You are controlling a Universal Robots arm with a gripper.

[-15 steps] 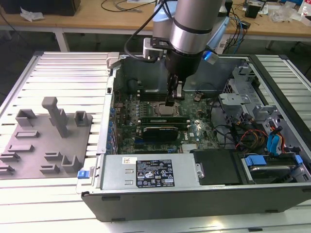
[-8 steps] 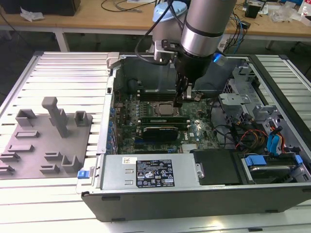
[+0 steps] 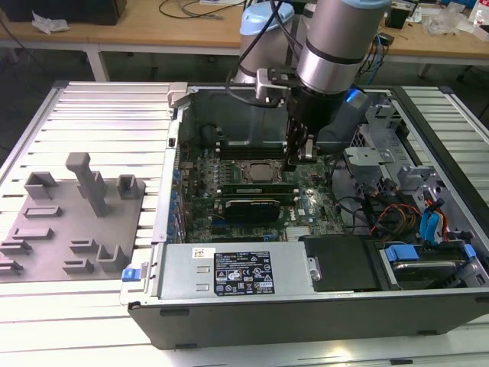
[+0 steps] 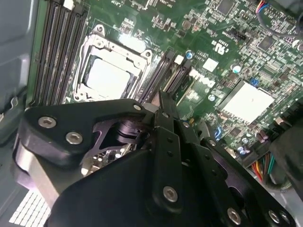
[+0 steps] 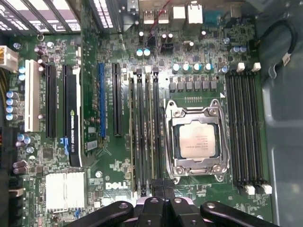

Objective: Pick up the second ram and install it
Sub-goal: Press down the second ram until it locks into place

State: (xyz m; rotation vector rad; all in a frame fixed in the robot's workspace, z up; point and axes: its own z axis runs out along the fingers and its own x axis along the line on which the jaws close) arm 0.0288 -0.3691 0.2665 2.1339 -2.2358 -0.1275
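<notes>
Ribbed metal table [image 3: 92,115], open computer case [image 3: 306,321] lying flat on it.

Nearest in the exterior view: one power supply [image 3: 191,267] along the case's front wall, with one printed sticker [image 3: 243,273] and a smaller white one beside it; text not read off. On the exterior view's left, one grey block fixture [image 3: 76,222] with upright posts, outside the case.

Further in: motherboard [image 5: 118,165] with a white printed logo, one black expansion card [image 3: 248,206] and one silver processor [image 5: 198,139] in its socket. There are two banks of memory slots, four slots each, one either side of the socket.

The second ram [image 3: 256,186] sits in the bank between card and processor, lying along its slot [image 5: 154,127]. I can't tell if it's fully latched.

The gripper [image 3: 294,164] is at one end of that stick, jaws drawn together, tips [image 5: 158,189] right over the slot end; in the second wrist view the fingers [image 4: 163,109] meet at the same bank.

The arm [image 3: 336,46] comes straight down into the case, wrist vertical. Wooden benches [image 3: 153,23] stand behind.
</notes>
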